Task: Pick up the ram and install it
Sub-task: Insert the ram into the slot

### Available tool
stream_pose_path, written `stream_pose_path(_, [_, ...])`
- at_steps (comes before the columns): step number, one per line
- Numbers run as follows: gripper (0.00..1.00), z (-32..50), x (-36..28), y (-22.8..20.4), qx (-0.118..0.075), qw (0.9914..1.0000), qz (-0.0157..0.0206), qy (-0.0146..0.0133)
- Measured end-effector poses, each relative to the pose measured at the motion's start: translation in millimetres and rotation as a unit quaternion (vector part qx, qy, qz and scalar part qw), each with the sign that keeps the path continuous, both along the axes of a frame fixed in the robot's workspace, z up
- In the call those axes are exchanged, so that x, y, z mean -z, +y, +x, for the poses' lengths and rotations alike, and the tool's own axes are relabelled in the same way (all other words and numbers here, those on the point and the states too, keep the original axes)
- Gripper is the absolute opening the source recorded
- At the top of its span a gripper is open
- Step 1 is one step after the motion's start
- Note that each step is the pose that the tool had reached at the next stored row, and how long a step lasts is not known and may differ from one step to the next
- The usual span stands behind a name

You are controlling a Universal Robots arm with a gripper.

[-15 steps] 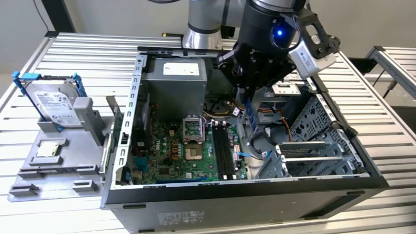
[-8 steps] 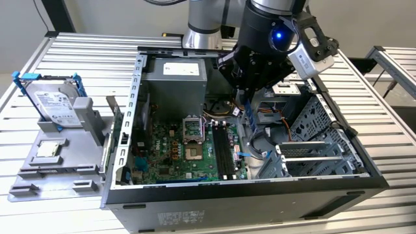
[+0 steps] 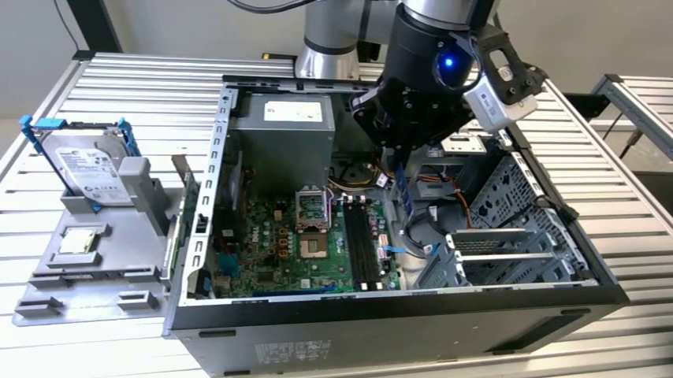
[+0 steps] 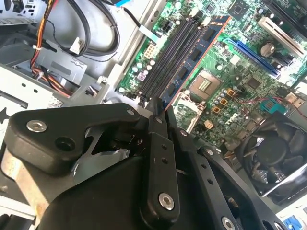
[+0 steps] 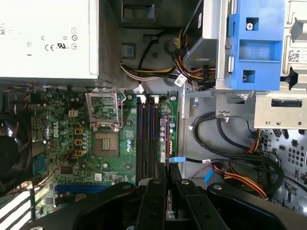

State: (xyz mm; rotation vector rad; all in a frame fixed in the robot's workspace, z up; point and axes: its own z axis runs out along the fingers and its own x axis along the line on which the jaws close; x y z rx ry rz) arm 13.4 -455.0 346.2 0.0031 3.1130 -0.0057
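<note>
Exterior view high, oblique; wrist views close over motherboard (shared).

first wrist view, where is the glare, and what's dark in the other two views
First wrist view: the power supply glares pale. Second wrist view: the gripper, shut on the ram, is a dark mass before a well-lit motherboard. Exterior view: a blue light glows on the arm, and the case is dimmer inside than the table.

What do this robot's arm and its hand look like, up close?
The arm is a silver-grey tube with a black wrist section carrying a glowing blue light and a pale grey camera box. The hand is matte black, built from jointed links with silver screw heads.
</note>
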Motion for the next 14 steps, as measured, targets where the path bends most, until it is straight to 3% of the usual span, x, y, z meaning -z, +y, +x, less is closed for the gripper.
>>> stream_pose_path(14, [0.0,0.0,8.4,0.0,0.0,1.0,0.0,0.0005])
